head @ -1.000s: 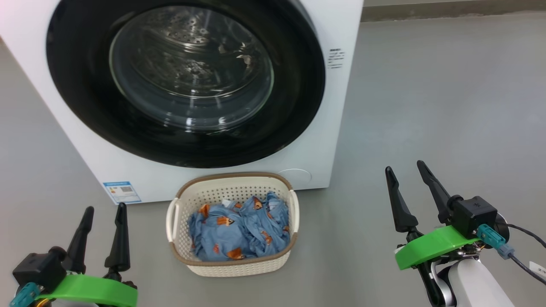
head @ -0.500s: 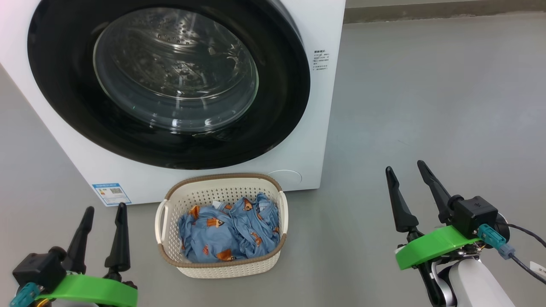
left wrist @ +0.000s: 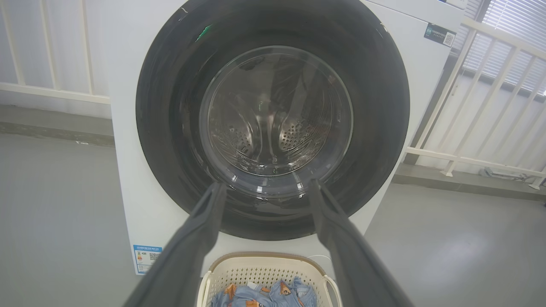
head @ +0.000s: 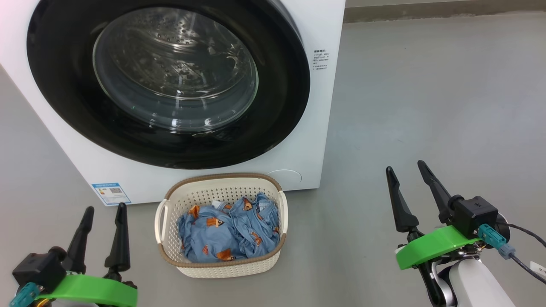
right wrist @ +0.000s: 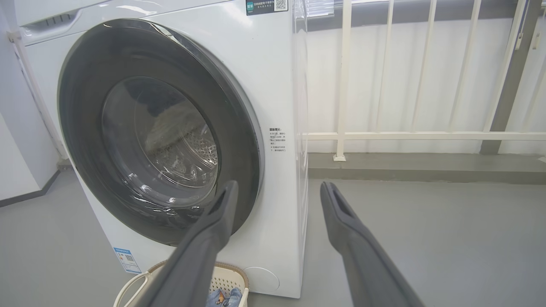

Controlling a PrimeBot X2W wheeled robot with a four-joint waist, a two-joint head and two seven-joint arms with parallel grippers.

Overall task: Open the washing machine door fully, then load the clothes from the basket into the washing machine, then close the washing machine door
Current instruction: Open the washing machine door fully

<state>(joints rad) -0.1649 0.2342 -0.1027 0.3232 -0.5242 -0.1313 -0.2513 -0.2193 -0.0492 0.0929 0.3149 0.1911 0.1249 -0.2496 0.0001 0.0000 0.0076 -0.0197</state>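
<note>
The whole robot has turned slightly since a second ago, so the washing machine and basket sit further left in its view; both arms hang as they were. Smooth grey floor runs back to a white railing behind the machine. Its washing machine door is shut, glossy black rim around clear glass, the perforated drum visible through it. On the floor just in front stands the cream basket, the clothes bundled inside, light blue with orange-brown figures. Left gripper and right gripper hover either side of it, fingers spread wide, holding and touching nothing.
</note>
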